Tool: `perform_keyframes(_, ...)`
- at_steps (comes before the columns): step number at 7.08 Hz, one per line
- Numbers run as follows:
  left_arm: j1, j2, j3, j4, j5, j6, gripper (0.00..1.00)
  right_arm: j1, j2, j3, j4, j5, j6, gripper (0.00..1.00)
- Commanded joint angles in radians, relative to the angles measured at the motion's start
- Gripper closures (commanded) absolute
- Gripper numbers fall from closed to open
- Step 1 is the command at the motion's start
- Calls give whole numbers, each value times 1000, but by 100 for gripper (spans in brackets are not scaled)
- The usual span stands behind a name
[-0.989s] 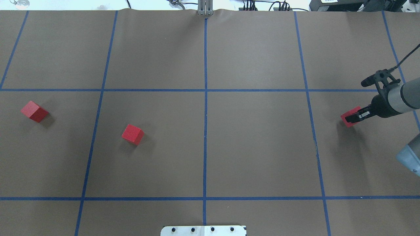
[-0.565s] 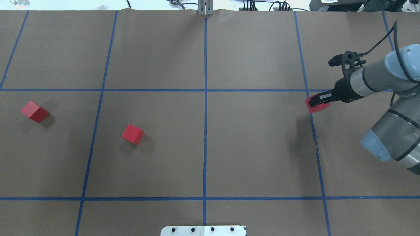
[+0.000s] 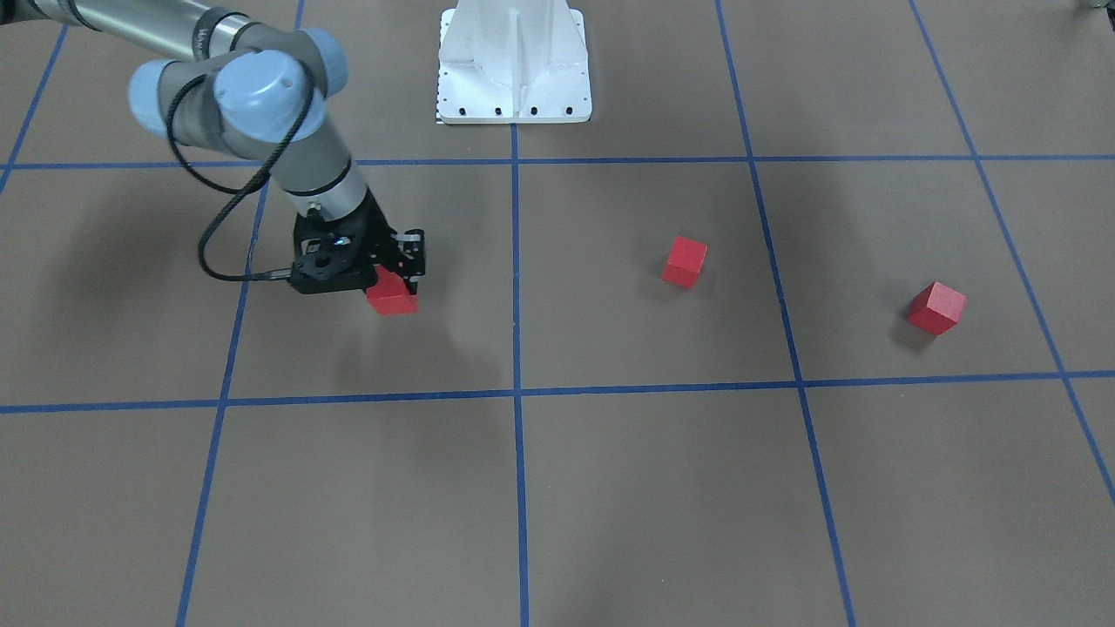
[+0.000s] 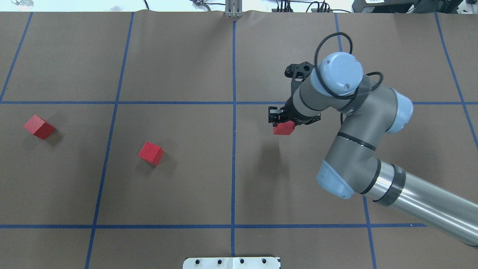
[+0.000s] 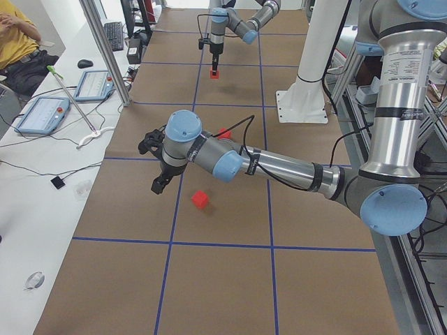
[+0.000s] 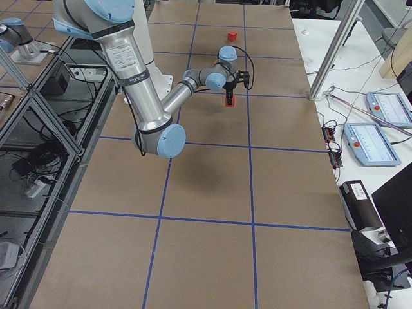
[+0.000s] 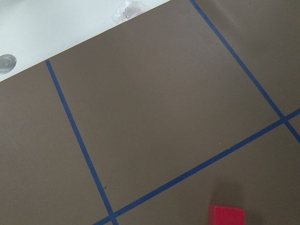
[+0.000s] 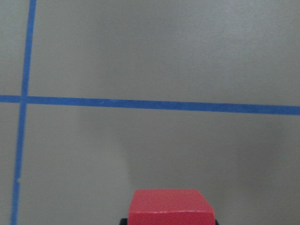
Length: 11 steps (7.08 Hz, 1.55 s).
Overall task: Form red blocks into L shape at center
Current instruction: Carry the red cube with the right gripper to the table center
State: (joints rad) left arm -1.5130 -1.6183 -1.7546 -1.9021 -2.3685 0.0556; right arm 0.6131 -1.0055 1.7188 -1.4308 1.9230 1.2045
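**A:** Right gripper [image 4: 281,125], status?

**B:** Jaws pinched narrow on a small bright-red matte cube, the carried cube [image 4: 284,130], held above the floor. It hangs in the square just right of the centre [image 4: 233,164], the brown paper around the middle blue tape line. It is near that line, not over it.

**A:** What do the other views give?

**B:** The front view shows black fingers flanking the cube. The right wrist view catches only the cube's top at the bottom edge, fingers cut off.

**A:** Left gripper [image 5: 159,183]?

**B:** It shows only in the left-end view, hovering near a loose cube. Cannot tell how its jaws stand. Its wrist camera clips one red cube at the frame's bottom.

**A:** The loose cubes?

**B:** The nearer loose cube [image 4: 151,152] and the outer loose cube [image 4: 39,126] lie left of the centre, well apart. In the left-end view one is half hidden behind the arm.

**A:** Change?

**B:** A second ago the carried cube was far out right. Then it was over the next tape line. Now it is a square closer. The loose cubes are unmoved.
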Motion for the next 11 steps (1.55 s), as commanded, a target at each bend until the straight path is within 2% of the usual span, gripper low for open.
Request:
perform_keyframes(1,1,0,1,0,0,0,0,-135,157,-92,-85,-103,136,83)
perform_keyframes(3,5,0,1,0,0,-8,0,-197,209,-180,-89,-154,138,69)
perform_keyframes(6,8,-2,4,0,2,-8,0,-219,225,-192,-91,-156,138,55)
perform_keyframes(8,11,0,6,0,2,-8,0,-222,225,-208,-92,-157,138,41)
perform_keyframes(10,11,-2,10,-2,2,-8,0,-225,231,-206,-120,-176,136,1)
perform_keyframes(11,11,-2,18,-14,2,-8,0,-225,241,-206,-120,-176,135,1)
